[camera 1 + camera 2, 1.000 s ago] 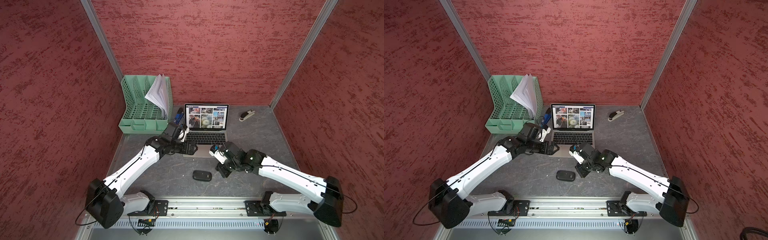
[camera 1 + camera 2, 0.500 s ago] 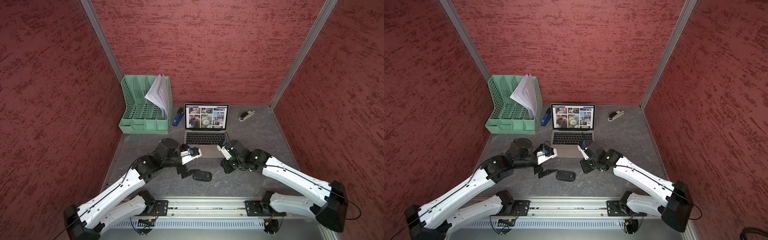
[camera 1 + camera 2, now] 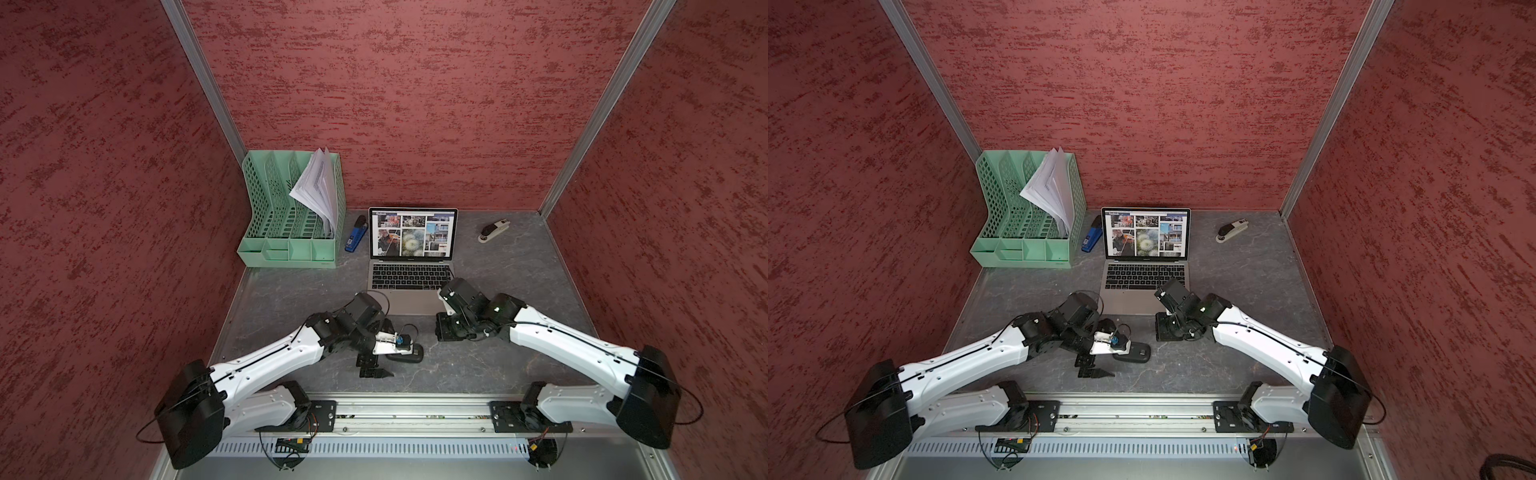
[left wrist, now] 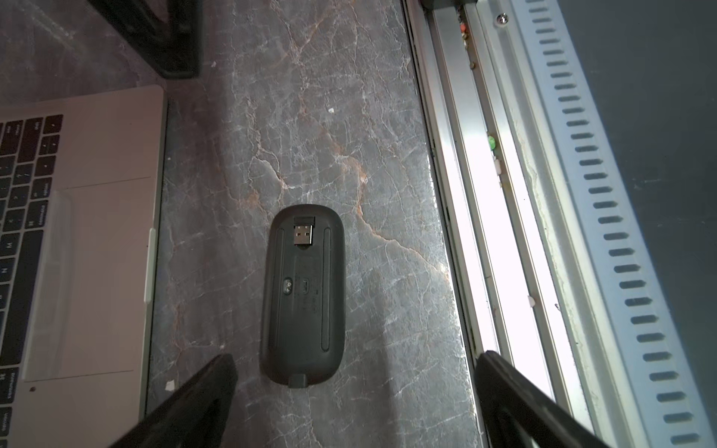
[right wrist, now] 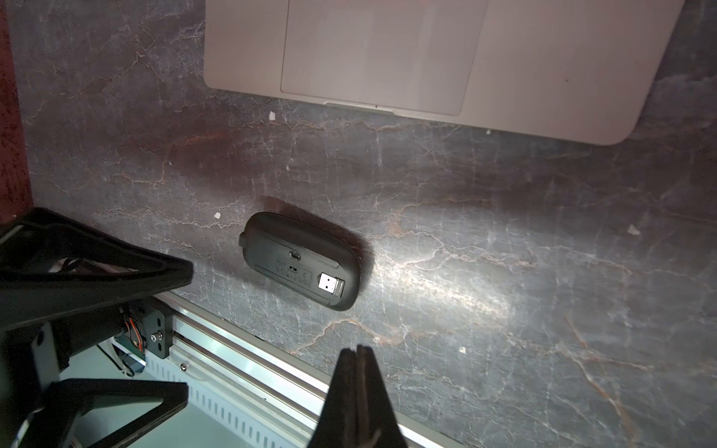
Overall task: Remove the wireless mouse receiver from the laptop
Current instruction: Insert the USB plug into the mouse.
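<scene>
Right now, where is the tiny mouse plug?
In the left wrist view, the plug sits slotted in the upturned mouse, on the table between laptop and rail.

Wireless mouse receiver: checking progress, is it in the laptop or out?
Out. The receiver lies in the underside bay of the upturned mouse, on the table apart from the laptop.

The arms show white shells, black joints, thin cables.

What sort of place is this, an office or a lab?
Probably a lab booth set up as an office desk: the laptop, green file rack and blue stapler say office, while the red panel walls closing it in and the two rail-mounted robot arms say test cell.
</scene>
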Available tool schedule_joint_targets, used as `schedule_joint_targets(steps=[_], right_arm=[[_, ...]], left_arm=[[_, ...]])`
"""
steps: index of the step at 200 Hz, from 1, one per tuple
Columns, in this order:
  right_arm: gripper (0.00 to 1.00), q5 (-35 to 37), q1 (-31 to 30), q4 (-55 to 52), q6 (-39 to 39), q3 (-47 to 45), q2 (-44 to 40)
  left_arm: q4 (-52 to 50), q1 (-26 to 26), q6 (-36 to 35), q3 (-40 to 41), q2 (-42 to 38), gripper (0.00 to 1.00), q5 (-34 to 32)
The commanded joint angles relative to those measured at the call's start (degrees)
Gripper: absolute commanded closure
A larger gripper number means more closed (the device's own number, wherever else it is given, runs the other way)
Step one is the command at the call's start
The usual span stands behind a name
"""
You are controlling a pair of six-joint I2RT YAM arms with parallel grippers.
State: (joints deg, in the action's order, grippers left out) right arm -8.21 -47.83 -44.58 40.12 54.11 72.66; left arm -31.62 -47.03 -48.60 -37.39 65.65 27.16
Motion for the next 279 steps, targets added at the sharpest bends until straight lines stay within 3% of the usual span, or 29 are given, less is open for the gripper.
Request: schedule_joint_targets(steps=[1,52,112,195,279], right_arm=[[1.0,0.2,0.26,0.84,1.06,0.49,-0.8],[1.0,1.88,0.2,-0.51,-0.63,0.35,-1.83],[1.0,2.91,0.38,-1.86,-2.03,0.3,-2.81],[1.0,3.37,1.6,-3.93,-3.07,-0.38,-5.12],[1.0,2.67,1.91,-3.35,-3.28,0.07,-3.75]], left_arm=[[7.05,-0.58,-1.61,2.15,1.72,0.0,1.1],[21.89,-1.04,-2.6,5.5,8.19,0.0,-5.55],[16.83,0.94,-6.53,-1.11,16.94,0.0,-4.72],[3.74,1.16,-8.91,-5.46,18.53,0.0,-2.74],[8.72,1.96,-9.85,-2.76,18.64,0.02,-5.28]])
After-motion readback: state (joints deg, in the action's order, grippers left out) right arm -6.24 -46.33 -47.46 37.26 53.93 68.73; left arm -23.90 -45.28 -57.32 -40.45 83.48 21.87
